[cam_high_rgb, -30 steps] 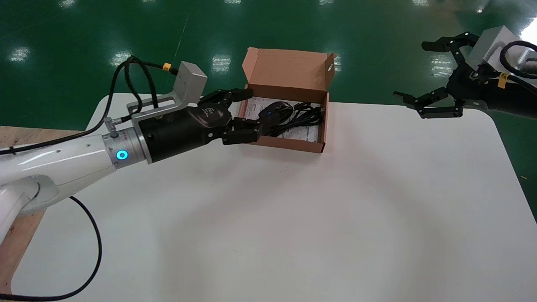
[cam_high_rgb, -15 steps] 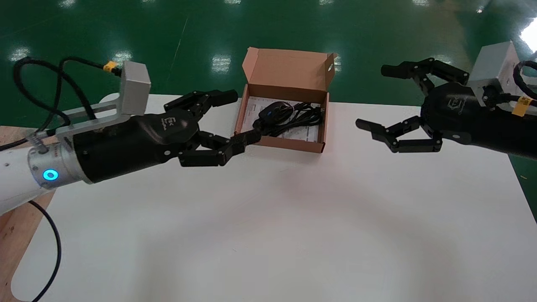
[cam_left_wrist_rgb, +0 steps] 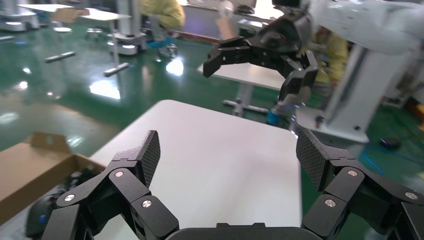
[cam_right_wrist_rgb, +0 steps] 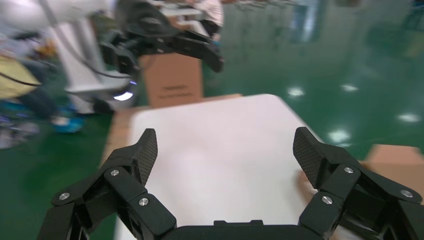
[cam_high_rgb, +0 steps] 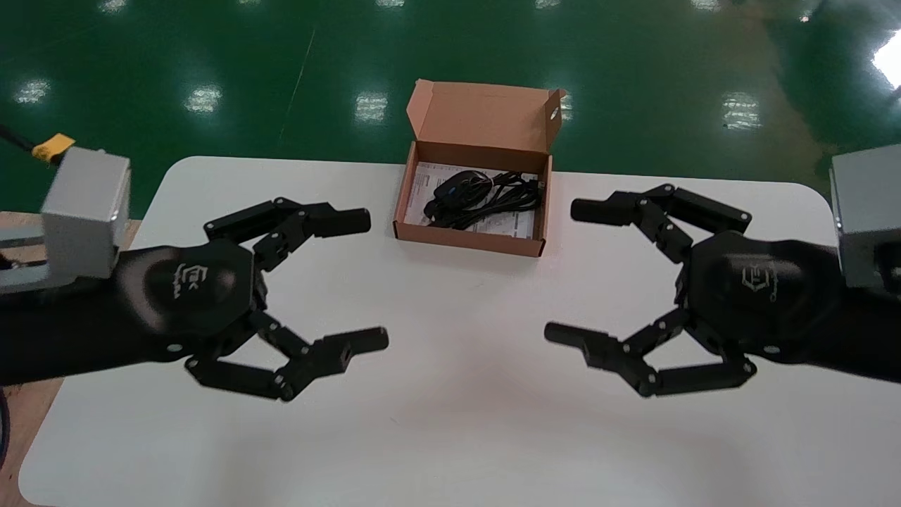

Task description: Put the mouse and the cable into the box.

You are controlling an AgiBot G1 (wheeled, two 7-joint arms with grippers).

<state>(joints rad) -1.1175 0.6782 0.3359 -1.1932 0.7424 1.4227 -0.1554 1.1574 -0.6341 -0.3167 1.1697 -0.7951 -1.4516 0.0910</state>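
Note:
A brown cardboard box (cam_high_rgb: 470, 241) with its lid up stands at the table's far middle. Inside lie a black mouse (cam_high_rgb: 454, 189) and a bundle of black cable (cam_high_rgb: 505, 194) on a printed sheet. My left gripper (cam_high_rgb: 369, 280) hovers open over the table, near and left of the box, holding nothing. My right gripper (cam_high_rgb: 569, 271) hovers open opposite it, near and right of the box, also holding nothing. The left wrist view catches a corner of the box (cam_left_wrist_rgb: 30, 170), the mouse (cam_left_wrist_rgb: 42, 215) and the far right gripper (cam_left_wrist_rgb: 250, 62).
The white table (cam_high_rgb: 457, 394) spreads wide between and in front of both grippers. Green floor lies beyond its far edge. A wooden surface (cam_high_rgb: 14, 218) shows at the left edge.
My left gripper has pulled back from the box toward the near left. My right gripper has come up and in from the far right. Both now face each other over the table.

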